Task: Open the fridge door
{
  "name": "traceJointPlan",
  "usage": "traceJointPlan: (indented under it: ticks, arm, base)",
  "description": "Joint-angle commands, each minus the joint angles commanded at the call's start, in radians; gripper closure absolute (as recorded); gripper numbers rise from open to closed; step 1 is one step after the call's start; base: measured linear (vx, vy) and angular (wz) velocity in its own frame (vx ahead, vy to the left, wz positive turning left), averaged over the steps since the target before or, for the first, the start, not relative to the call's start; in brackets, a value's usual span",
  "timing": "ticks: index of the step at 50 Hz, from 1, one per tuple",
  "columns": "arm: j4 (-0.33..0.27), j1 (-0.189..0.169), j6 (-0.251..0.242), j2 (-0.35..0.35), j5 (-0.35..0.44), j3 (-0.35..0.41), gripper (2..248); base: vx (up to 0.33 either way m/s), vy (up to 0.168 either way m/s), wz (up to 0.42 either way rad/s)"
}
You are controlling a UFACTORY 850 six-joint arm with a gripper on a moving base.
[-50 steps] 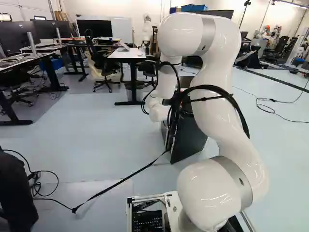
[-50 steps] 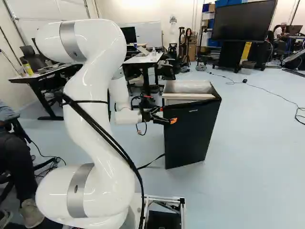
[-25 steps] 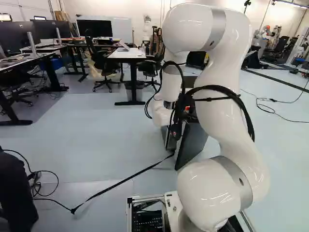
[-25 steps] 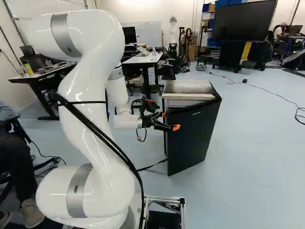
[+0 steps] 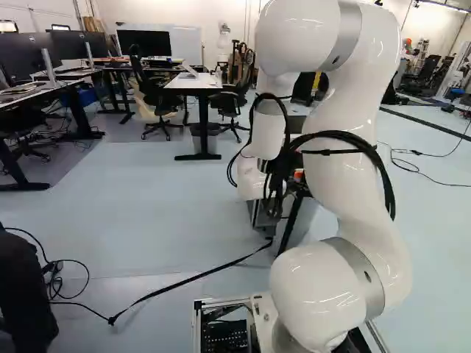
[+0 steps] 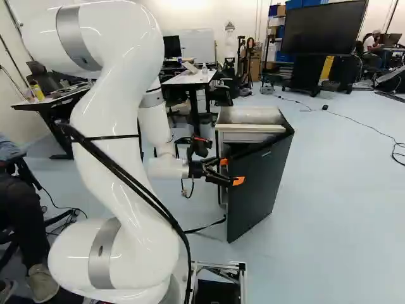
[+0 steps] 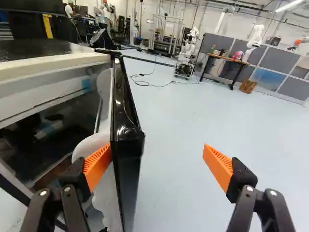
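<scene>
- So the door (image 6: 259, 190) has swung further out from the mini fridge (image 6: 250, 115) over the last second, free edge coming round toward the base. The arm (image 6: 114, 126) shifted along with it, and the door end of the black strap (image 5: 191, 272) crept over too. Base hasn't budged.
- Gripper (image 7: 157, 150) is open, fingers wide apart, not clamped on anything. One orange pad (image 7: 98, 164) is tucked behind the door, against its inner side by the free edge. The other pad (image 7: 218, 166) is out past the front face, touching nothing.
- Makes sense imo: with the door already ajar you don't need a grip, one finger works as a hook and the door can turn on its hinges without fighting the wrist.
- Fridge is standing on the floor (image 6: 329, 221), just beside the gripper, right of the arm in the right base view. Door's partly open, so I'd call it well underway, not finished.
- Next I'd keep sweeping that finger outward along the hinge arc. Pull too straight and the pad could slip off the edge, or the whole fridge might scoot. I'd watch that strap near the door's foot as well, can't tell if it's attached.
</scene>
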Motion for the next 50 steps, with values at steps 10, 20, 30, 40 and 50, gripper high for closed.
traceJointPlan:
  ticks: [10, 20, 30, 40, 50]
  arm:
    - [0.032, -0.005, 0.000, 0.016, 0.000, 0.033, 3]
    - [0.050, -0.006, 0.000, 0.018, 0.000, 0.038, 3]
    - [0.066, -0.006, 0.000, 0.019, 0.017, 0.039, 3]
    - [0.086, -0.006, 0.000, 0.019, 0.049, 0.039, 3]
    - [0.107, -0.006, 0.000, 0.019, 0.083, 0.039, 3]
  base:
    - [0.000, 0.000, 0.000]
    - [0.000, 0.000, 0.000]
    - [0.000, 0.000, 0.000]
    - [0.000, 0.000, 0.000]
    - [0.000, 0.000, 0.000]
